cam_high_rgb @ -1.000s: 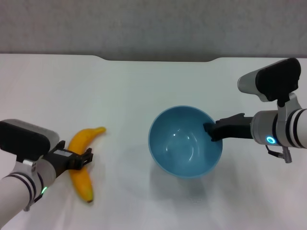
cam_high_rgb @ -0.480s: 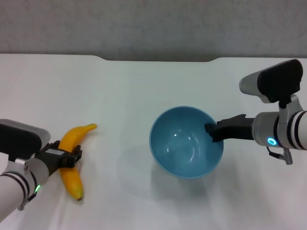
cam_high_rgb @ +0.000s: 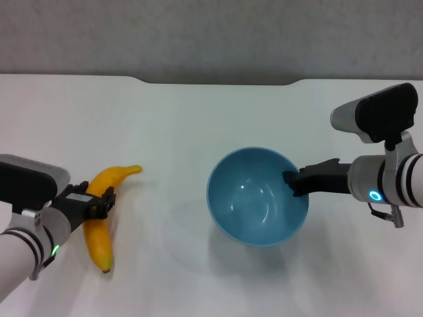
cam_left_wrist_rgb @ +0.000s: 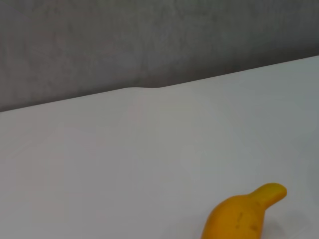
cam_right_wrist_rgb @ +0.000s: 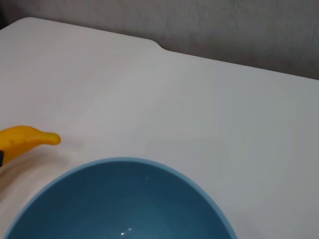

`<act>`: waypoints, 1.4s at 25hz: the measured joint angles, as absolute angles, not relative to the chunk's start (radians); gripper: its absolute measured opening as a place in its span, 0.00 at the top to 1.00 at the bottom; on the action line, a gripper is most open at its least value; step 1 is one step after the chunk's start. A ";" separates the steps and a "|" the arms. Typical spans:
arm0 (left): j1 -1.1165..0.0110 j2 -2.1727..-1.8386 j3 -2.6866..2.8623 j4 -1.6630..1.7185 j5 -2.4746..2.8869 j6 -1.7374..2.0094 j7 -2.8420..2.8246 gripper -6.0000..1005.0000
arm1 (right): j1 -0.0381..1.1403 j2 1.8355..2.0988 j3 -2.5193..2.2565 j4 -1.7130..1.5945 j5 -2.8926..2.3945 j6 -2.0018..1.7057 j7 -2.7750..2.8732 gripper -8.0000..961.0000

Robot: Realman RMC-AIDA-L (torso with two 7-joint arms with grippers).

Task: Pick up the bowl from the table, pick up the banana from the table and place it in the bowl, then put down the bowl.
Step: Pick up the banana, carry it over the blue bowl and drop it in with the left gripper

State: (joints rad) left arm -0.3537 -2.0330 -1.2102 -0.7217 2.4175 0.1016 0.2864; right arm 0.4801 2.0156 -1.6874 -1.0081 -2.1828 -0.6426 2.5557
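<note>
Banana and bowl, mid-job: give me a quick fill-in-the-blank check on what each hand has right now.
1. The left hand grips the ____ around its middle.
2. The right hand pinches the rim of the ____ bowl.
3. The bowl holds ____.
4. The banana lies on the robot's ____ side of the table.

Missing words: banana; light-blue; nothing; left

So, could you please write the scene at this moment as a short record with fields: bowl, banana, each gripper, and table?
bowl: light blue bowl, empty, resting on the table
banana: banana, yellow, not in the bowl
right gripper: right gripper, shut on the bowl's rim on the robot's right side
left gripper: left gripper, shut around the banana's middle
table: white table, a notch in its far edge
</note>
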 joint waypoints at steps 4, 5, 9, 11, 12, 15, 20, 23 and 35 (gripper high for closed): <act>-0.354 -2.034 -1.210 -0.725 2.417 0.102 0.286 0.48 | 0.480 2.016 -1.687 -1.007 -2.183 -0.643 2.556 0.90; -0.354 -2.033 -1.210 -0.733 2.417 0.102 0.286 0.48 | 0.480 2.016 -1.687 -1.004 -2.183 -0.643 2.556 0.90; -0.360 -2.030 -1.240 -0.810 2.418 0.087 0.286 0.48 | 0.487 2.015 -1.684 -0.994 -2.182 -0.663 2.571 0.90; -0.360 -2.030 -1.266 -0.869 2.418 0.080 0.286 0.47 | 0.489 2.014 -1.682 -0.988 -2.182 -0.669 2.580 0.90; -0.356 -2.030 -1.272 -0.900 2.418 0.080 0.286 0.47 | 0.491 2.014 -1.679 -0.979 -2.182 -0.670 2.582 0.90; -0.337 -2.030 -1.276 -1.005 2.418 0.072 0.282 0.47 | 0.511 2.013 -1.676 -0.947 -2.182 -0.687 2.584 0.90; -0.315 -2.033 -1.236 -1.159 2.383 0.065 0.277 0.46 | 0.542 2.017 -1.689 -0.921 -2.177 -0.713 2.618 0.90; -0.312 -2.033 -1.186 -1.198 2.356 0.072 0.278 0.46 | 0.564 2.017 -1.700 -0.903 -2.164 -0.726 2.630 0.89; -0.320 -2.035 -1.067 -1.198 2.325 0.158 0.266 0.45 | 0.658 2.011 -1.687 -0.883 -2.152 -0.766 2.677 0.89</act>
State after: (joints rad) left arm -0.3198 -2.0351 -1.0674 -1.1983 2.3249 0.1577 0.2661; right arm 0.6576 2.0110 -1.6871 -0.8833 -2.1521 -0.7661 2.6768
